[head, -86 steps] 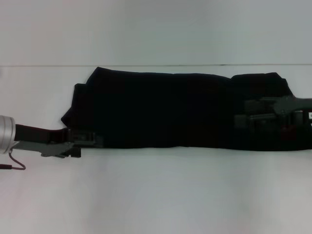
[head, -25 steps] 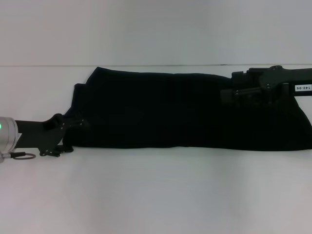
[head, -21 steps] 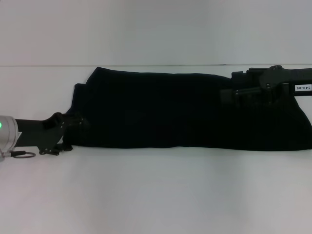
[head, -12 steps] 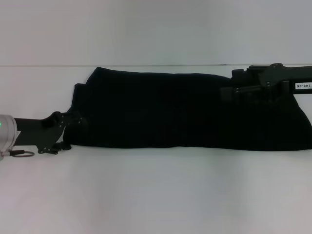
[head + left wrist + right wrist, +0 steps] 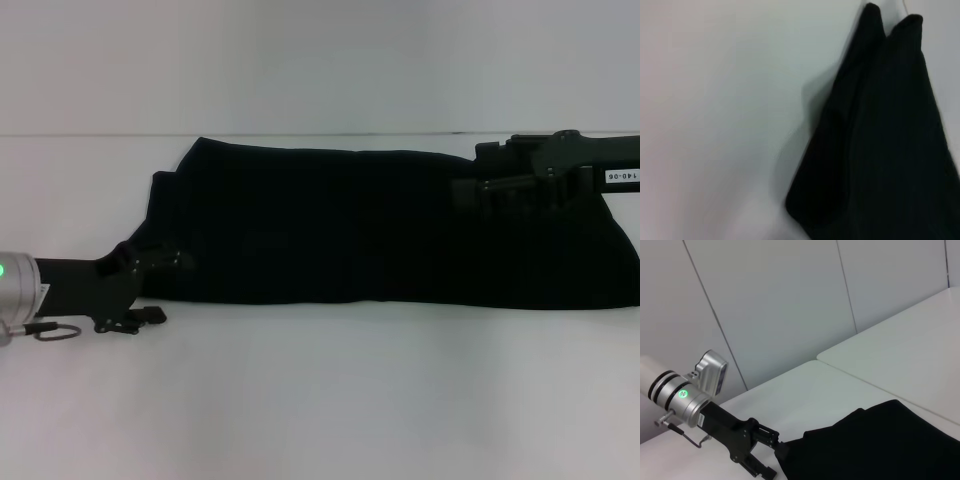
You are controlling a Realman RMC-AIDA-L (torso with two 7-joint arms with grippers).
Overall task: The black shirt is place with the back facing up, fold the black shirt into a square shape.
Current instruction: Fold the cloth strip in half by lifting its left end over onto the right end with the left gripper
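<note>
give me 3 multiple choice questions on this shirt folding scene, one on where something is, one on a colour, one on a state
1. Where is the left gripper?
A. at the shirt's left end, by its near edge
B. over the shirt's middle
C. off the table, out of sight

2. What colour is the light on the left arm's silver wrist?
A. red
B. green
C. blue

3. What state is the black shirt in?
A. spread flat with both sleeves out
B. folded into a long band across the table
C. rolled into a ball

Answers:
1 A: the left gripper meets the cloth's left end in the head view.
2 B: a green light glows on the wrist.
3 B: the black shirt lies as a long strip on the table, with the right gripper over its right end.
</note>
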